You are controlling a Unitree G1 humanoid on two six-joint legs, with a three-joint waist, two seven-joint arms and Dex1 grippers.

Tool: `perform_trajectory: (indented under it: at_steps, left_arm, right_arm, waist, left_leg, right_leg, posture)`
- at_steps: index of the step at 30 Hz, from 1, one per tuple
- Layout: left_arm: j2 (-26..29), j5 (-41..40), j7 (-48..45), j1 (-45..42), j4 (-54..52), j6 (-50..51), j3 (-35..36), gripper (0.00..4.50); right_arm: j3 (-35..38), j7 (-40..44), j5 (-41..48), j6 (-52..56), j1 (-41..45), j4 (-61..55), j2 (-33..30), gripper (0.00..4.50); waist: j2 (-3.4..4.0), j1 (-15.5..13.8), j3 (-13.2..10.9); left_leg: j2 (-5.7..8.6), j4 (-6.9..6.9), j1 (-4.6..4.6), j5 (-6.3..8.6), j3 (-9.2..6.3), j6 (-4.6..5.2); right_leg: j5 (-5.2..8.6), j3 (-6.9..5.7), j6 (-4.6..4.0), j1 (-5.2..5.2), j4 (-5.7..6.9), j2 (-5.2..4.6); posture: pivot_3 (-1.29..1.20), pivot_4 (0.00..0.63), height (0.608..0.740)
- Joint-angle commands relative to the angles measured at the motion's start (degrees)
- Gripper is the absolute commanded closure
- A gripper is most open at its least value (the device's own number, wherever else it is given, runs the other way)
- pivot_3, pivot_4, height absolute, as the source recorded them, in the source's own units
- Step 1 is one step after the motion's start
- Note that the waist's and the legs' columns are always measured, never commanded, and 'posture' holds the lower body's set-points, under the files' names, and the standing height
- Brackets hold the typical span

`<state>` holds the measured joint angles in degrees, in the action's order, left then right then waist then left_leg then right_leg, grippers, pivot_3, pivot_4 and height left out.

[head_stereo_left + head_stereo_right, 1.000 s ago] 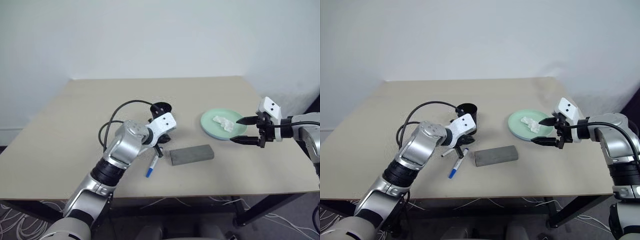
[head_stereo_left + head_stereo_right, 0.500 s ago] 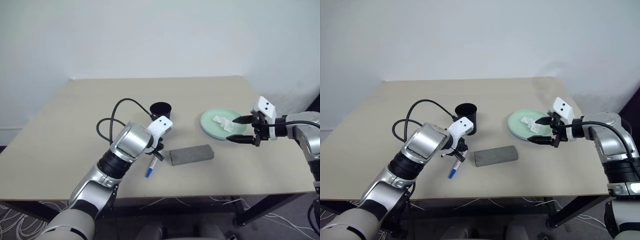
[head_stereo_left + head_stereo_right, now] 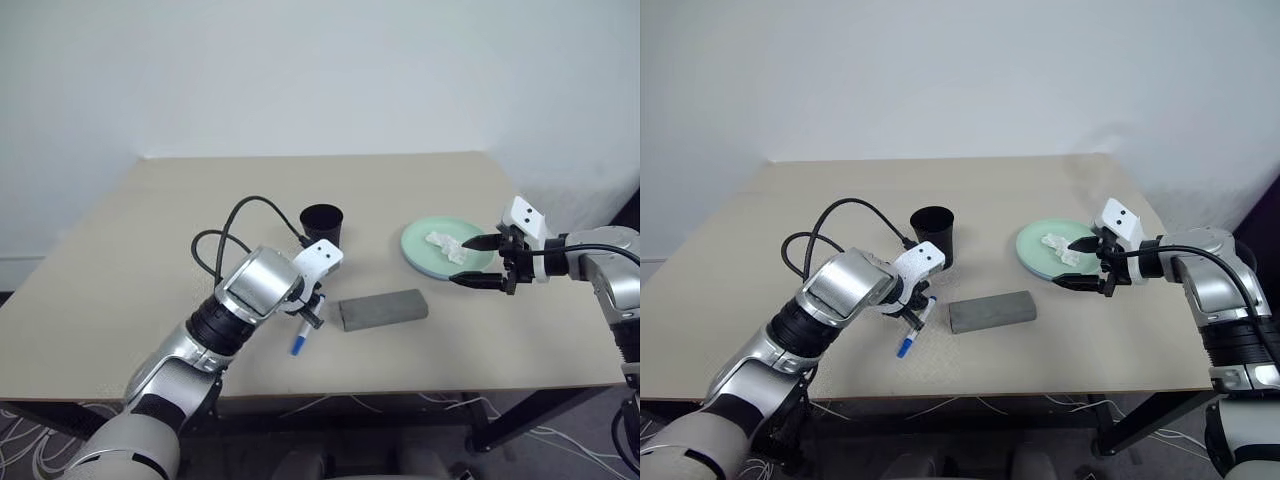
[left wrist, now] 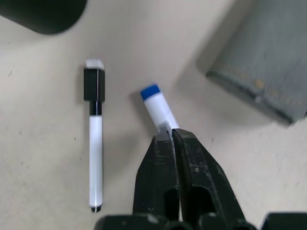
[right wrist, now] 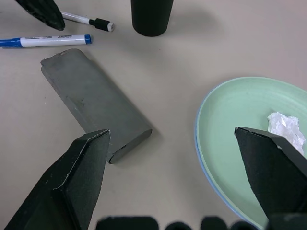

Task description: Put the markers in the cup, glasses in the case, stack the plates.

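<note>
head pair overhead, wrist views close

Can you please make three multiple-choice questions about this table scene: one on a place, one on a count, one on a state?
1. Where is the white tissue?
A. on the green plate
B. inside the black cup
C. on the grey case

2. How many markers lie on the table?
A. one
B. two
C. four

3. How does the right claw stand?
A. shut on the tissue
B. shut on a marker
C. open, holding nothing

Answers:
1 A, the tissue sits on the green plate.
2 B, the black-capped marker and the blue-capped marker lie side by side.
3 C, its fingers are spread wide beside the plate.
</note>
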<state>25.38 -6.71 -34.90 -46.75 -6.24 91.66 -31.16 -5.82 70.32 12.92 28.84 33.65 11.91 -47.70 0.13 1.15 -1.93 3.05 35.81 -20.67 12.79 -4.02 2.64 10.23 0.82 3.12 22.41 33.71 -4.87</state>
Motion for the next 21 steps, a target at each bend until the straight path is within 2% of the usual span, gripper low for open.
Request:
perform_trajectory:
  at_steps: [1,10,21]
  left_arm:
    - [-0.1,-0.93,2.27,-1.84,-2.13,-0.38,0.41,3.18]
    - [-3.93,-1.68,8.77,-1.48,-0.09,0.84,4.83,0.03]
    - [-7.45,-5.34,15.87,1.36,3.7,0.84,8.57,0.03]
  right_arm:
    - [0.86,-0.04,0.23,-0.48,1.85,-1.17,-0.21,0.0]
    - [0.05,0.16,-0.15,-0.71,2.75,-0.4,0.15,0.0]
    - [-0.29,-0.13,0.08,-0.89,2.43,-0.74,0.2,0.0]
  waist:
    - [0.0,0.0,0.0]
    - [0.0,-0.02,0.0]
    - [0.0,-0.01,0.0]
  left_leg:
    - [0.0,0.0,0.0,0.0,0.0,0.0]
    - [0.01,0.02,0.0,0.0,0.0,0.0]
    - [0.07,0.02,0.0,0.0,0.0,0.0]
  right_leg:
    - [0.0,0.0,0.0,0.0,0.0,0.0]
    - [0.0,0.0,0.0,-0.01,0.0,0.0]
    - [0.0,0.02,0.0,-0.01,0.01,0.0]
  posture:
    - [0.0,0.0,0.732]
    - [0.0,0.0,0.732]
    - [0.0,0.0,0.732]
